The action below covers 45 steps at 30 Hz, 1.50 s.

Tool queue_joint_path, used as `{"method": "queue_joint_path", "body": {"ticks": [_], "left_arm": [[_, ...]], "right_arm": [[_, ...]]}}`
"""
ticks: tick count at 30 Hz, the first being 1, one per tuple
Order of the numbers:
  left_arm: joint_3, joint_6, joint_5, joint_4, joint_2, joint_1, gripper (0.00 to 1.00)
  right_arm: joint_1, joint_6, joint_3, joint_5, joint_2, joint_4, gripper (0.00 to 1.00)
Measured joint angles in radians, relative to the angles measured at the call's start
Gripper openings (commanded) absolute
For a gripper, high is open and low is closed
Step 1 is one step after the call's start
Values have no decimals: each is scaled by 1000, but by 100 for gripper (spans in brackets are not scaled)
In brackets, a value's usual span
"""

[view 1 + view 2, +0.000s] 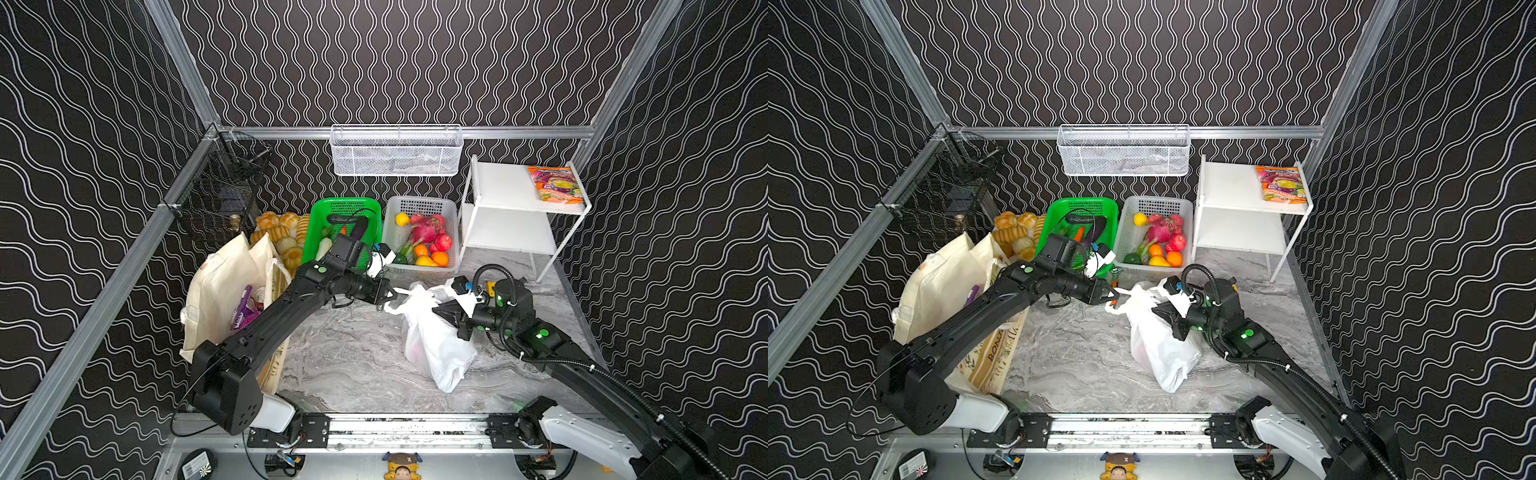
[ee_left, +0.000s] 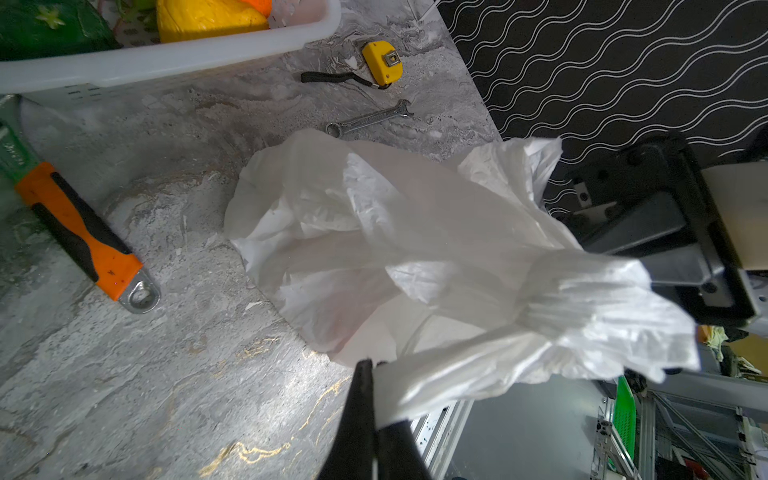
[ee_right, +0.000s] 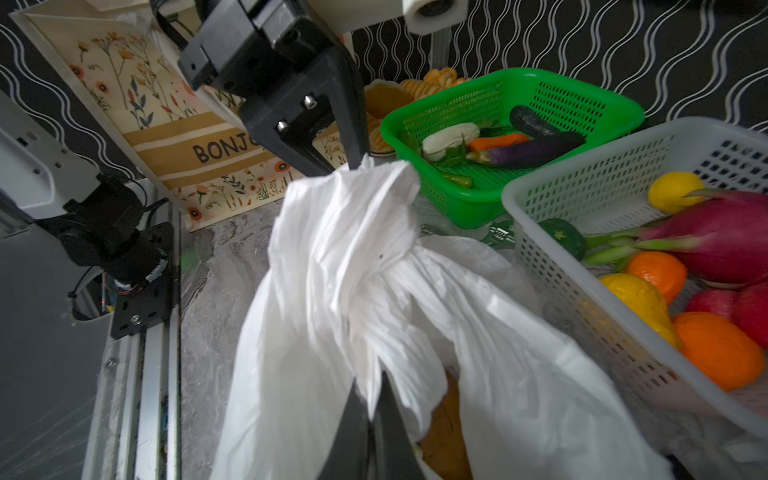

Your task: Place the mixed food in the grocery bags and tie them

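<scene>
I saw my left gripper [image 2: 376, 397] pinch one handle of the white plastic bag [image 1: 434, 353] and my right gripper [image 3: 369, 388] pinch its bunched top, the bag sitting under both sets of fingers.

Top views are evenly lit, their edges bowed. Wrist views look dimmer, with the near white plastic bag [image 3: 332, 270] blurred.

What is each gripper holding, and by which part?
Both hold the white plastic bag: the left gripper pinches a stretched handle strip, the right gripper bunched plastic near its top.
</scene>
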Motion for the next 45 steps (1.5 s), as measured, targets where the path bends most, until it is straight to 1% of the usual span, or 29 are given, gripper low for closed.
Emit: {"method": "queue_joint_path", "body": {"ticks": [5,10,14,15,16,17,18,19,20,22,23,25,29,31,34,37,39,41,42,44,45], "left_arm": [[10,5,-43,-18,-18,0,0],[14,8,-88,-39,-18,-1,0],[18,26,-84,-44,-10,-1,0],[18,26,-84,-43,-10,-1,11],[18,27,-70,-42,-11,-1,33],[18,33,-57,-40,-14,-1,44],[15,32,-36,-32,-17,0,51],[12,32,-2,-19,-21,0,62],[11,31,32,-5,-22,0,68],[6,20,89,30,-23,0,74],[5,4,113,44,-25,0,82],[5,3,140,72,-33,0,91],[26,-24,157,111,-35,-14,94],[66,-23,142,107,-5,-48,93],[163,-13,111,59,78,-118,90],[213,2,77,-5,139,-168,85],[216,3,51,-46,149,-178,77],[216,2,29,-77,146,-179,63],[215,0,21,-81,145,-179,53],[210,-2,16,-88,143,-185,28],[209,-4,16,-93,144,-189,21]], "right_arm": [[1,-43,24,109,-63,-90,0],[2,-83,42,164,-96,-185,0],[2,-91,53,166,-104,-232,0],[2,-91,53,169,-108,-236,0],[2,-90,52,170,-113,-236,0],[2,-90,49,169,-118,-235,0],[2,-90,45,167,-121,-235,0],[2,-89,41,158,-122,-233,0],[1,-82,37,147,-119,-225,0],[1,-64,29,124,-107,-201,0],[1,-60,26,111,-100,-190,0],[1,-53,20,100,-93,-170,0],[1,-49,11,86,-90,-141,0],[1,-42,10,82,-90,-129,0],[1,-38,8,79,-90,-114,0],[1,-30,4,79,-93,-108,0],[2,-29,3,80,-97,-106,0],[2,-21,2,80,-99,-102,0],[2,-15,2,80,-100,-102,0],[2,-15,0,80,-102,-101,0],[2,-15,-2,80,-104,-100,0]]}}
